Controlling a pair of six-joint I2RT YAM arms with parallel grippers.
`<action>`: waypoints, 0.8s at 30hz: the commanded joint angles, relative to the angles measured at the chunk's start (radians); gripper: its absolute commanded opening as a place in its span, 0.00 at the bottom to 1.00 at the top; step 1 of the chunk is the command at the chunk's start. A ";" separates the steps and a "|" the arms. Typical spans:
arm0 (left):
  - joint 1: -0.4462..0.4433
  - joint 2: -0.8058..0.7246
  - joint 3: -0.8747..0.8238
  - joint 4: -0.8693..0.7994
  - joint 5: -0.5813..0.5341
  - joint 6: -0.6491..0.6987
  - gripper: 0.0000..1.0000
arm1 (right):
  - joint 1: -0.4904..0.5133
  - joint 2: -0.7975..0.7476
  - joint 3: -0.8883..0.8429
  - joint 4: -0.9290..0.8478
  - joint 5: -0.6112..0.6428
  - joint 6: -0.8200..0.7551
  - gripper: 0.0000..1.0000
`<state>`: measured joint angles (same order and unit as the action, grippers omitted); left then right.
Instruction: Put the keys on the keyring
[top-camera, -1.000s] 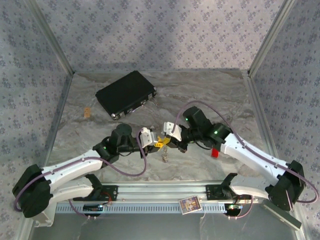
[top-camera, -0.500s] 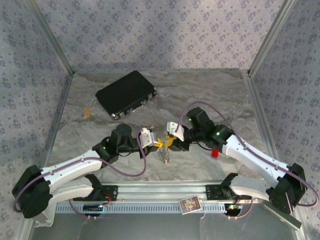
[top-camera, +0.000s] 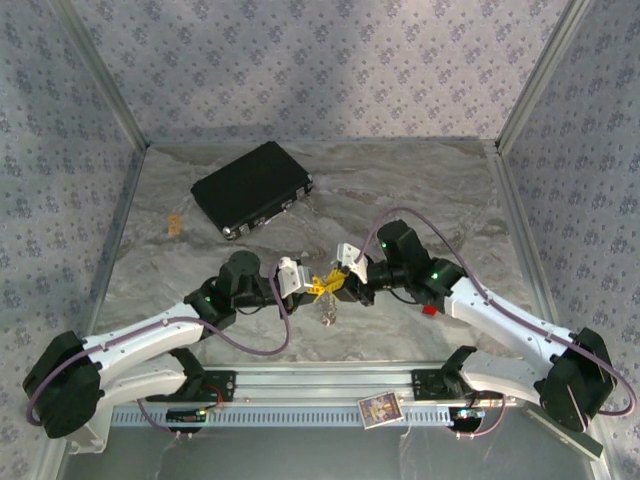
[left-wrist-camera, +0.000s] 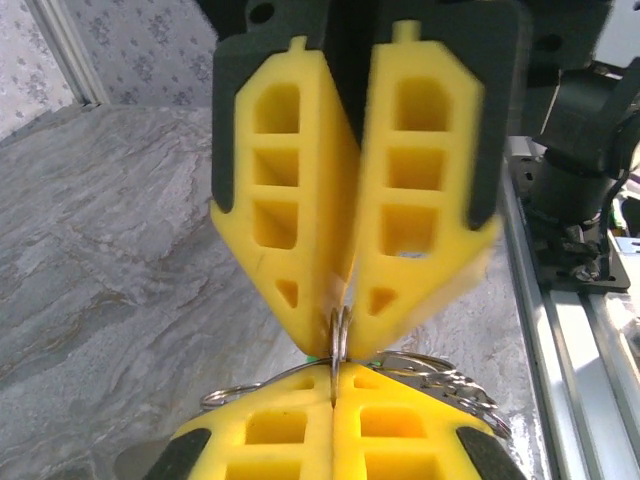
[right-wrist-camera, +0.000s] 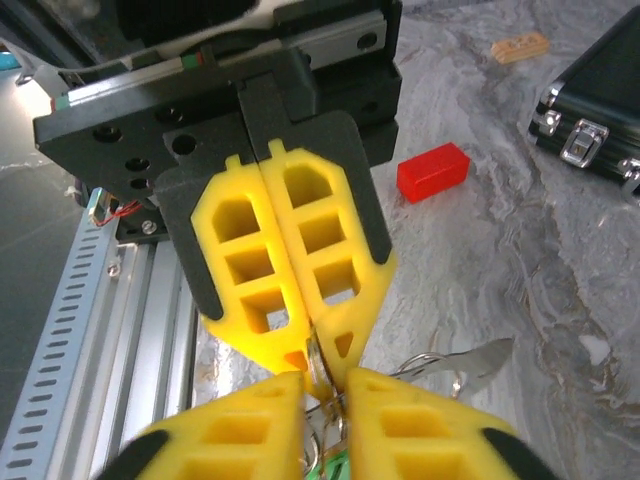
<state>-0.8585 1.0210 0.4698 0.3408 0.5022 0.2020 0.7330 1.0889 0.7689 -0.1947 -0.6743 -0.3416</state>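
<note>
Above the middle of the desk, near its front edge, the two pincers meet tip to tip. Our left pincer is closed on the keyring, whose silver loop comes out at both sides of the yellow fingers, with its chain hanging down freely. Our right pincer is still closing on a thin metal piece with some green beside it. We judge it is a green key, though the head is mostly hidden.

We think the task is in its middle step: key and loop are touching, but we cannot tell if the key is on the loop yet. How many keys hang there already is too small to see. A red block lies apart on the desk. What is left, we judge, is to finish the threading and then take the other keys.
</note>
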 joint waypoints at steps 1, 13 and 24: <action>-0.002 -0.016 0.003 0.070 0.030 -0.015 0.00 | 0.002 -0.003 0.006 0.006 -0.039 0.009 0.03; -0.001 -0.031 0.075 -0.109 -0.022 0.054 0.19 | 0.062 0.058 0.214 -0.352 0.145 -0.211 0.00; -0.002 -0.010 0.092 -0.102 -0.007 0.060 0.02 | 0.115 0.109 0.285 -0.402 0.192 -0.263 0.00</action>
<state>-0.8597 1.0103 0.5194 0.2054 0.4866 0.2470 0.8337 1.1931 1.0210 -0.5491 -0.4690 -0.5781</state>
